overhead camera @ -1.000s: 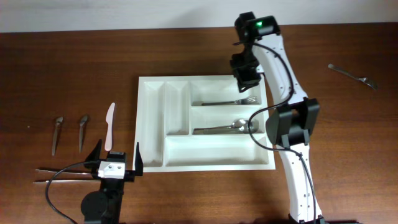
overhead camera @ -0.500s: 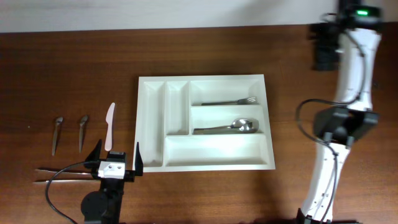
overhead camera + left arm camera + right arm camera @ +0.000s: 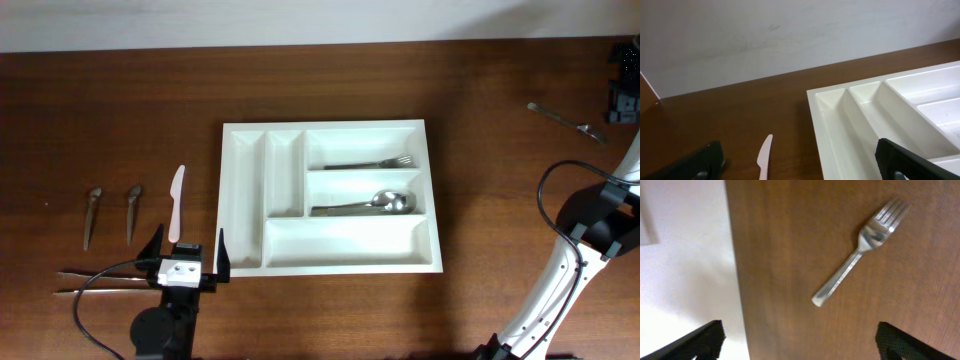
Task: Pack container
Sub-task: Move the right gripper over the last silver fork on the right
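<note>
Facing a fork (image 3: 855,255) on the counter (image 3: 785,245), the right pincer (image 3: 800,341) is held spread, the left pincer (image 3: 799,162) too.

Container (image 3: 860,115): white, right side of frame, narrow compartments in view.
Knife (image 3: 763,158): white plastic, btm centre-left, flat on brown worktop (image 3: 730,115), near container, not touching.
Pincer (image 3: 797,155): black fingers (image 3: 695,162) at btm corners, wide apart.
Wall (image 3: 765,35): pale, top of frame.

Tray (image 3: 340,243), white, five compartments: 1.
Forks: 2, one fork (image 3: 372,163) in tray, other fork (image 3: 567,120) on tabletop (image 3: 120,110).
Spoons (image 3: 365,206): 2.
White knife (image 3: 177,202): 1.
Short metal utensils (image 3: 92,215), kind unclear: 2.
Thin sticks (image 3: 95,273): 2.
</note>
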### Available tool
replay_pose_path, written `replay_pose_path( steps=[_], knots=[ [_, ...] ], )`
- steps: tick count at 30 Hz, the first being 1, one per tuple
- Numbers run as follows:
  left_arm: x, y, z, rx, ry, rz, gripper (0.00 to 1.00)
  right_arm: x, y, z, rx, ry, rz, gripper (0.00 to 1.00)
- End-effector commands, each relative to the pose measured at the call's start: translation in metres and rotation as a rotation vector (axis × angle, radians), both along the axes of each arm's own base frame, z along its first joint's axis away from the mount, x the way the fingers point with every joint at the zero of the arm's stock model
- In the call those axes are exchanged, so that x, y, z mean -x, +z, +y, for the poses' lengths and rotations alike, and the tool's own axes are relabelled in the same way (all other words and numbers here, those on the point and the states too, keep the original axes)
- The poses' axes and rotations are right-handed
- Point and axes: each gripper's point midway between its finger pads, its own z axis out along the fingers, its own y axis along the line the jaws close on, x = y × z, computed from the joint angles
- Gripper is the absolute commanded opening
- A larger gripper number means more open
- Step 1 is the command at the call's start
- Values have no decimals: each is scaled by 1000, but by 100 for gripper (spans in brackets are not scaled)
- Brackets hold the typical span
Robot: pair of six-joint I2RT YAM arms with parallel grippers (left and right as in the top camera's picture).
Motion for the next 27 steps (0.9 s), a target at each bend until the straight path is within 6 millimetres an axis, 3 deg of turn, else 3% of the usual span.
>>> replay_pose_path(
  steps=[1,2,3,4,5,11,14,27],
  knots=[
    [0,-2,3,-17,11,-2,99,-10,16,-2,72,50,-44,83],
    [0,-2,3,-16,11,-2,99,-13,17,-3,83,53,-57,64],
    [0,-2,3,-17,12,-2,99,-16,16,-4,88,53,-64,27],
    [0,-2,3,-16,11,-2,99,-18,13,-5,89,53,-67,11],
    [0,-2,3,-16,11,-2,99,-19,11,-6,85,47,-67,5],
    [0,-2,3,-17,11,-2,99,-21,-29,-13,83,28,2,4],
    [0,-2,3,-17,11,-2,99,-35,-49,-15,75,45,-24,4],
    [0,-2,3,-17,12,-2,99,-41,-103,-17,82,52,43,4]
  ],
)
